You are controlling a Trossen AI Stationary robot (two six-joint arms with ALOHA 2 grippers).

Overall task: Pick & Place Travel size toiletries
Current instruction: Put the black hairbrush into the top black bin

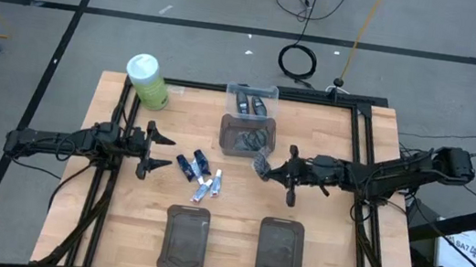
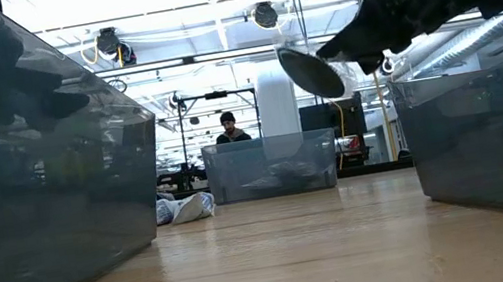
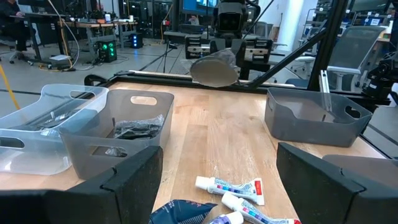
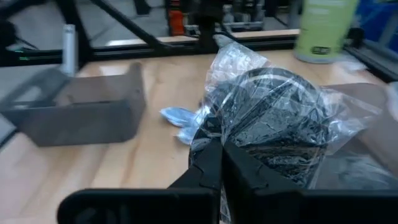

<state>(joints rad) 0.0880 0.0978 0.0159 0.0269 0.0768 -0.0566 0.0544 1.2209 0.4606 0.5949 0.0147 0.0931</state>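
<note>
My right gripper (image 1: 268, 168) hangs over the table's middle, shut on a round flat grey pot (image 1: 261, 164) wrapped in crinkled clear film (image 4: 273, 124). The pot also shows in the low view (image 2: 311, 71) and in the left wrist view (image 3: 214, 68). Dark blue mini tubes (image 1: 190, 164) and white-and-pale-blue mini tubes (image 1: 209, 186) lie flat on the wood between the arms; the white ones also show in the left wrist view (image 3: 230, 185). My left gripper (image 1: 162, 152) waits open at the left, level, with nothing between its fingers. My right gripper pinches the wrapped pot at its near edge (image 4: 231, 144) between its two shut fingers (image 4: 208, 168). The fingers come about level from the table's right. The pot is lifted clear of the table and stands tilted beyond the fingertips (image 2: 338, 46). Whether they grip only film or the rim too, I cannot tell.
A grey bin (image 1: 247, 137) holding dark items and a clear bin (image 1: 251, 101) stand at the far middle. Two dark grey trays (image 1: 186, 237) (image 1: 281, 250) lie near the front edge. A big green bottle (image 1: 146, 80) stands far left.
</note>
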